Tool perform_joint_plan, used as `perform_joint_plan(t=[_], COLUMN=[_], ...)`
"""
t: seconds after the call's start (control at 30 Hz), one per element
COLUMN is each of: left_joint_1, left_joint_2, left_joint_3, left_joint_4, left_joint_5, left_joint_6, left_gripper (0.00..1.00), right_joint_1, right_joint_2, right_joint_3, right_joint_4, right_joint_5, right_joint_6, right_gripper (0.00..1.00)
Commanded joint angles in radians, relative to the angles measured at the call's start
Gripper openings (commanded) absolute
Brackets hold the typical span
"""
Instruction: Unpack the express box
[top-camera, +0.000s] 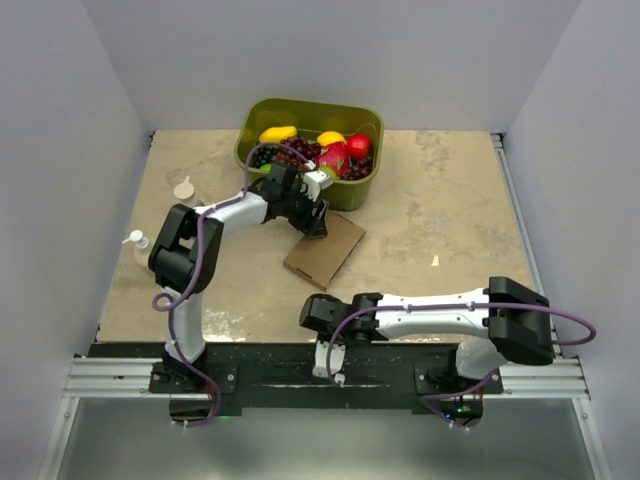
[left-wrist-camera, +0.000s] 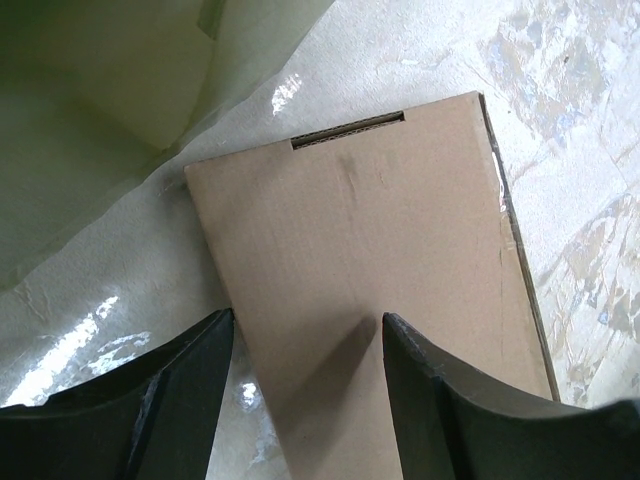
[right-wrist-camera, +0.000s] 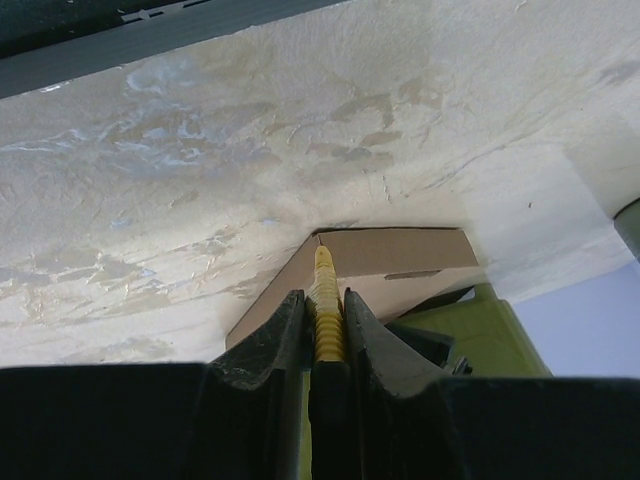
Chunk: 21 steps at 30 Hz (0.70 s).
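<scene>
My left gripper (left-wrist-camera: 305, 400), open, straddles the express box's (left-wrist-camera: 370, 250) left long edge. The right gripper (right-wrist-camera: 322, 308), clamping a yellow ribbed tool (right-wrist-camera: 323, 268), sits nearer me and close to the box's near corner.

One express box (top-camera: 330, 255), one green tub (top-camera: 352, 195) — in it two yellow fruits (top-camera: 277, 133) (top-camera: 331, 138), two red fruits (top-camera: 358, 146) (top-camera: 334, 158), one heap of dark grapes (top-camera: 296, 150) — and two small pale containers (top-camera: 184, 190) (top-camera: 137, 241) on the desk (top-camera: 450, 220).
</scene>
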Motion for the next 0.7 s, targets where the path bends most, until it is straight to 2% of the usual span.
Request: perform_joint_plan(t=[0.0,0.5,0.57,0.67], left_joint_1=[-0.030,-0.038,-0.038,-0.024], left_joint_2=[0.100,0.111,0.049,-0.092], left_joint_3=[-0.025,-0.008,-0.015,-0.065], left_joint_4=[-0.172,-0.182,-0.169,-0.134], left_joint_5=[-0.040,-0.047,-0.066,-0.064], left_joint_6=[-0.003,-0.001,0.002,0.012], left_gripper=[0.66,0.63,0.61,0.68], right_joint_1=[-0.006,-0.013,-0.013,-0.013], right_joint_2=[0.002,0.008,0.008,0.007], right_joint_3=[0.064,0.090,0.099,0.113], right_joint_4=[-0.032,-0.078,-0.085,-0.109], right_joint_5=[-0.015,-0.069,-0.075,-0.084], right_joint_6=[-0.014,-0.034,-0.035,-0.029], right_gripper=[0.00,0.00,0.00,0.00])
